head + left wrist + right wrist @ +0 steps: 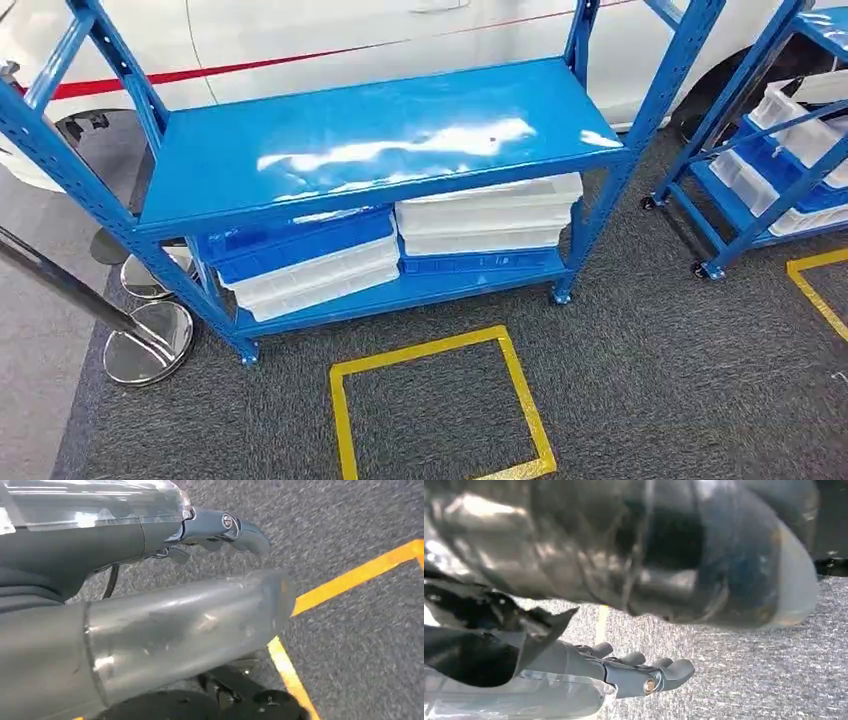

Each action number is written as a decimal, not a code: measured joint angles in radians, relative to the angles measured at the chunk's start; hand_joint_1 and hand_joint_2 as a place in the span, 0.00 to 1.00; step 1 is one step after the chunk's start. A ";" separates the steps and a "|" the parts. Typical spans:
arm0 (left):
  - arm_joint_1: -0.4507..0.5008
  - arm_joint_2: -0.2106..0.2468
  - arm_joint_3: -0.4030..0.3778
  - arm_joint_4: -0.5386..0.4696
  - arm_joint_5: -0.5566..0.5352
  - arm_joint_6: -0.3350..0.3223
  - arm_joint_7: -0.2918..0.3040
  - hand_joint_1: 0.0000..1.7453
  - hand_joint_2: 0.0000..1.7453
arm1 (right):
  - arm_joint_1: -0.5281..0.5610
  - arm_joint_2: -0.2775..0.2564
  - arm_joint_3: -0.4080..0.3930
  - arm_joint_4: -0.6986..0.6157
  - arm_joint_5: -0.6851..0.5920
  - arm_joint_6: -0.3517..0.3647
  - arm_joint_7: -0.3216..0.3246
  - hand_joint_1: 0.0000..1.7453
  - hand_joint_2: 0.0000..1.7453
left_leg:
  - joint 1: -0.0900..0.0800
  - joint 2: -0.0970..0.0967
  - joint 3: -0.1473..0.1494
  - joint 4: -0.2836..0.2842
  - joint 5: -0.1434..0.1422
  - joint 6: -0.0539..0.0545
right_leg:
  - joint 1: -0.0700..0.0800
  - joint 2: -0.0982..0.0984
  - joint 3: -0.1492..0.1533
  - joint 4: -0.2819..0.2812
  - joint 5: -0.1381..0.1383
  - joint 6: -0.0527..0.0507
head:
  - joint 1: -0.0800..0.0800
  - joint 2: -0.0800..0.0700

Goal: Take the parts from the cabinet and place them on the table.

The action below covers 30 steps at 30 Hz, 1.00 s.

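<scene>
**Facing the cabinet, both hands hanging with nothing in them**

I see the blue cabinet (380,140) ahead, white and blue part bins (480,215) stacked on its lower shelf. My left hand (220,530) hangs over grey carpet (620,380), fingers (250,535) loosely apart, holding nothing. My right hand (639,672) likewise. Yellow floor tape (440,350) lies just before the cabinet.

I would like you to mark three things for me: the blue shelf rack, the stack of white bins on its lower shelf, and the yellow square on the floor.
blue shelf rack (380,130), head view, on its bare top shelf.
white bins (488,215), head view, on the stack's front wall.
yellow square (420,352), head view, on its far tape edge.
</scene>
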<state>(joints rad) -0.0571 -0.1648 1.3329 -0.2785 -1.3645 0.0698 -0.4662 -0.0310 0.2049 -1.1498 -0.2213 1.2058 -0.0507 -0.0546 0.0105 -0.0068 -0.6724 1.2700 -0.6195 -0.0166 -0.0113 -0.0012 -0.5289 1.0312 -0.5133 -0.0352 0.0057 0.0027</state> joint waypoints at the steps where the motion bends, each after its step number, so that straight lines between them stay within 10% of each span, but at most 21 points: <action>1: 0.000 0.000 0.000 0.000 0.000 0.000 0.000 0.00 0.00 | 0.001 0.000 0.000 0.000 0.000 0.000 0.000 0.00 0.00 | 0.000 0.000 0.012 -0.047 0.033 0.004 | 0.000 0.000 0.010 0.000 -0.007 0.002 | 0.000 0.000; 2: 0.000 0.000 0.000 0.000 0.000 0.000 0.000 0.00 0.00 | 0.001 0.000 0.000 0.000 0.000 0.000 0.000 0.00 0.00 | 0.000 0.001 0.032 -0.118 0.089 0.009 | 0.000 -0.001 0.022 0.000 -0.015 0.005 | 0.000 0.000; 3: 0.001 0.002 0.000 -0.001 0.000 0.000 0.003 0.00 0.00 | -0.003 0.002 0.000 0.000 0.000 0.002 0.000 0.00 0.00 | -0.012 0.005 0.065 -0.226 0.159 0.034 | 0.002 0.001 0.042 -0.004 -0.046 0.031 | 0.000 0.000; 6: 0.000 0.000 0.001 -0.001 0.000 0.000 0.003 0.00 0.00 | -0.006 0.002 0.000 0.000 0.000 0.002 -0.001 0.00 0.00 | -0.005 0.001 0.101 -0.249 0.162 0.056 | 0.000 0.001 0.053 0.041 -0.041 0.046 | 0.001 0.000; 10: -0.002 0.001 0.001 -0.001 0.002 0.000 0.002 0.00 0.00 | -0.009 0.001 0.000 0.000 0.002 0.003 0.001 0.00 0.00 | -0.007 0.000 0.118 -0.251 0.142 0.071 | -0.002 0.001 -0.101 0.272 -0.148 0.056 | 0.001 0.000; 12: 0.001 0.001 0.001 -0.001 0.001 -0.001 0.000 0.00 0.00 | -0.006 0.001 0.000 0.000 0.002 0.003 0.002 0.00 0.00 | -0.008 -0.003 0.137 -0.251 0.126 0.069 | -0.002 0.001 -0.136 0.273 -0.133 0.063 | 0.001 0.000; 15: 0.003 -0.002 0.001 -0.001 0.000 -0.001 -0.001 0.00 0.00 | 0.000 -0.002 0.000 0.000 0.003 0.004 0.003 0.00 0.00 | -0.008 -0.007 0.173 -0.251 0.098 0.059 | 0.000 0.001 -0.081 0.056 0.035 0.049 | 0.001 0.000; 21: 0.000 -0.001 0.001 -0.002 0.000 0.000 -0.001 0.00 0.00 | 0.000 -0.002 -0.002 0.000 0.003 0.006 0.005 0.00 0.00 | -0.011 -0.006 0.190 -0.220 0.075 0.028 | 0.002 0.000 -0.053 0.015 0.036 0.012 | 0.000 0.000; 26: -0.002 -0.002 0.001 -0.002 0.000 0.003 0.004 0.00 0.00 | -0.003 -0.001 -0.003 0.000 0.005 0.009 -0.007 0.00 0.00 | -0.001 0.000 0.022 0.042 -0.035 0.005 | 0.002 -0.001 -0.028 0.008 0.017 0.000 | 0.000 0.000; 27: -0.001 -0.002 0.001 -0.002 0.000 0.003 0.005 0.00 0.00 | -0.003 -0.001 -0.004 0.000 0.005 0.009 -0.007 0.00 0.00 | 0.001 0.000 0.011 0.034 -0.016 0.005 | 0.002 0.000 -0.020 0.008 0.012 0.001 | 0.000 0.000; 30: 0.000 -0.001 0.001 -0.002 0.000 0.004 0.006 0.00 0.00 | -0.001 0.000 -0.006 0.000 0.005 0.012 -0.008 0.00 0.00 | 0.001 0.002 0.073 -0.183 0.160 0.010 | 0.001 0.001 0.011 0.007 -0.010 0.010 | 0.000 0.000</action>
<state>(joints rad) -0.0570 -0.1656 1.3340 -0.2808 -1.3645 0.0736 -0.4597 -0.0317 0.2045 -1.1563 -0.2213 1.2112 -0.0389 -0.0622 0.0119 -0.0044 -0.5997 1.0866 -0.4590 -0.0061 -0.0102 -0.0006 -0.5177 1.0386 -0.5238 -0.0257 0.0061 0.0027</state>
